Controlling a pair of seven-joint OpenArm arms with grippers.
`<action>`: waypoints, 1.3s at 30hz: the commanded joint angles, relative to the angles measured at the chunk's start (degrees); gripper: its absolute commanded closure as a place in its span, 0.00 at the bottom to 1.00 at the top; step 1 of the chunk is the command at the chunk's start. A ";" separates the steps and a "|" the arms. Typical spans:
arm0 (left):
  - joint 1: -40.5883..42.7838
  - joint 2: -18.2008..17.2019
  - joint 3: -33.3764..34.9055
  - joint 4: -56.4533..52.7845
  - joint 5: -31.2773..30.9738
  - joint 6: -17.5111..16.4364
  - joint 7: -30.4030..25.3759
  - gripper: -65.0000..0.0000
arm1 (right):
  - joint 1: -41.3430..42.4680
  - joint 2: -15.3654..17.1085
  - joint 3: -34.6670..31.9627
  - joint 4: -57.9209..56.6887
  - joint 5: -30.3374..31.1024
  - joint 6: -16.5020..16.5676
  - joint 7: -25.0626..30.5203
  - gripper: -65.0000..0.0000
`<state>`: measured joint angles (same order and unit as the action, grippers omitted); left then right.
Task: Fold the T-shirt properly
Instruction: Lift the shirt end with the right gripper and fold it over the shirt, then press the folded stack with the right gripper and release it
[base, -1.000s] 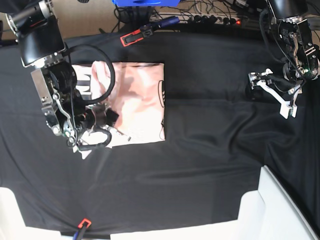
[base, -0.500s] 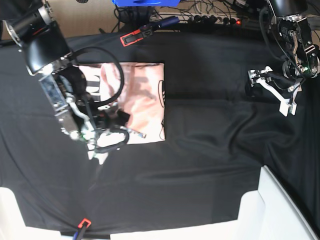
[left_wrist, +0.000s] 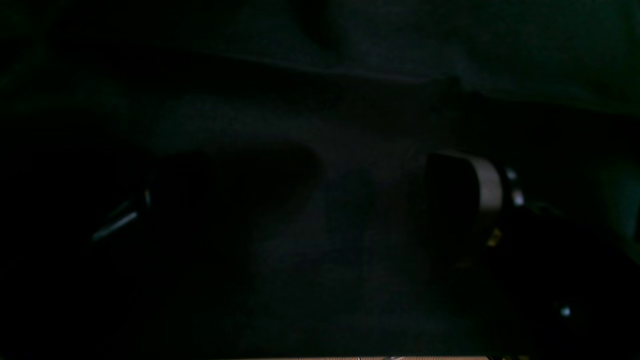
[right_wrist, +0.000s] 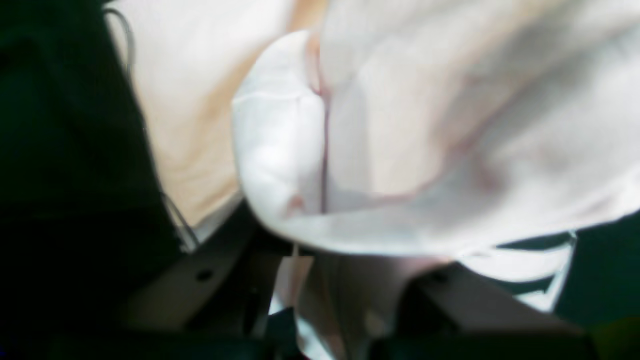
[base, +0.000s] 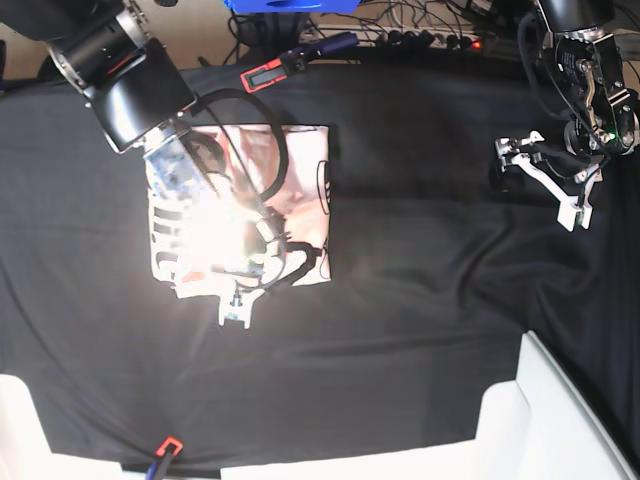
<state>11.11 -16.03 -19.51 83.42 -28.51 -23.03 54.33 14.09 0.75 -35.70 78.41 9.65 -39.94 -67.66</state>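
Observation:
The pale pink T-shirt (base: 300, 165) lies partly folded on the black table cloth (base: 420, 300) at the upper left, with black lettering along its left and right edges. My right gripper (base: 245, 280) hangs over its lower middle in a bright glare. In the right wrist view this gripper (right_wrist: 325, 272) is shut on a bunched fold of the T-shirt (right_wrist: 425, 125), which drapes over its fingers. My left gripper (base: 545, 185) stands open over bare cloth at the far right, well away from the shirt. The left wrist view is very dark, and the left gripper (left_wrist: 300, 210) holds nothing.
A white bin (base: 560, 420) fills the lower right corner and another white edge (base: 20, 430) the lower left. Cables, a blue object (base: 290, 5) and a red-tipped tool (base: 265, 72) lie along the back. A small red marker (base: 165, 447) sits at the front.
My right arm has swung to the right across the shirt, carrying the gripped fabric from the left edge toward the middle. The left arm has barely moved.

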 joint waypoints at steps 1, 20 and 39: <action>-0.52 -0.98 -0.23 0.85 -0.54 -0.31 -0.83 0.00 | 1.43 -1.24 -0.91 0.67 -2.13 -0.06 0.27 1.00; -0.35 -0.98 -0.23 0.58 -0.54 -0.31 -0.83 0.00 | 2.40 -5.81 -10.58 -8.74 -18.05 -0.06 -1.13 0.87; -0.78 -0.98 -0.23 0.41 -0.54 -0.31 -0.83 0.00 | 2.66 -6.07 -19.73 -4.87 -18.13 -0.06 -1.13 0.33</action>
<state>10.83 -16.03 -19.49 83.11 -28.47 -23.03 54.33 15.18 -4.43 -55.53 72.31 -7.55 -39.75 -69.93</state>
